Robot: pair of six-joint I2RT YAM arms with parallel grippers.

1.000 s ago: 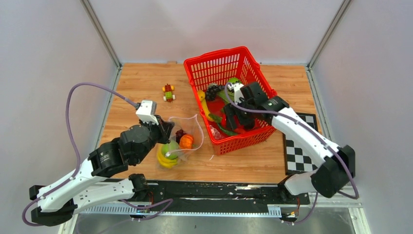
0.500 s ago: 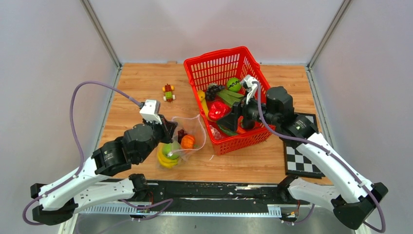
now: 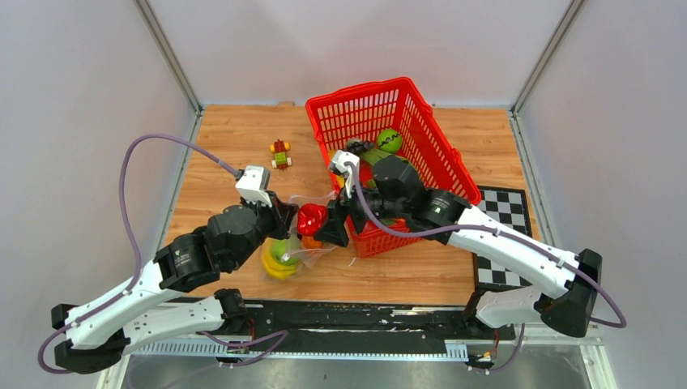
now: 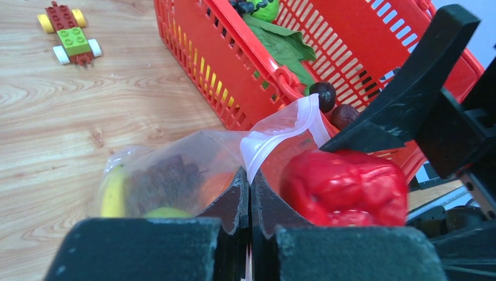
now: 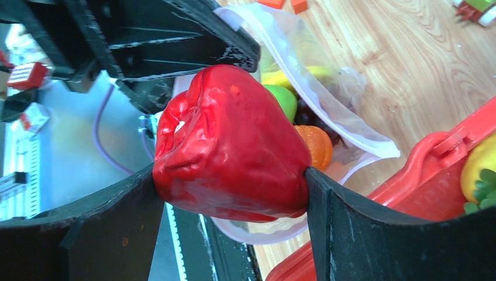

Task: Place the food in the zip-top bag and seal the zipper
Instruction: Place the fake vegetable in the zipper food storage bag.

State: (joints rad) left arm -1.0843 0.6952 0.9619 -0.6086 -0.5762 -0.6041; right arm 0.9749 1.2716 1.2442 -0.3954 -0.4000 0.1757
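The clear zip-top bag [image 3: 317, 203] lies on the table left of the basket with its mouth held up. My left gripper [image 3: 283, 217] is shut on the mouth edge, jaws pressed together on the whitish zipper strip [image 4: 275, 132]. Food shows through the bag [image 4: 175, 170]: a yellow banana [image 3: 275, 267], a green lime [image 3: 282, 250] and an orange piece [image 5: 313, 146]. My right gripper [image 5: 231, 175] is shut on a large red toy vegetable [image 5: 228, 146], its jaws wide around it. The red piece [image 3: 311, 219] hangs right at the bag's mouth, beside my left fingers [image 4: 266, 202].
The red mesh basket [image 3: 421, 121] stands close on the right and holds a striped green watermelon, green leaves [image 4: 281, 47] and dark grapes. A small block figure [image 3: 280, 153] sits on the wood at the far left. A checkerboard [image 3: 506, 207] lies at the right edge.
My right gripper lifted the red vegetable out of the basket and carried it left to the bag's mouth. My left gripper stayed shut on the bag's edge.
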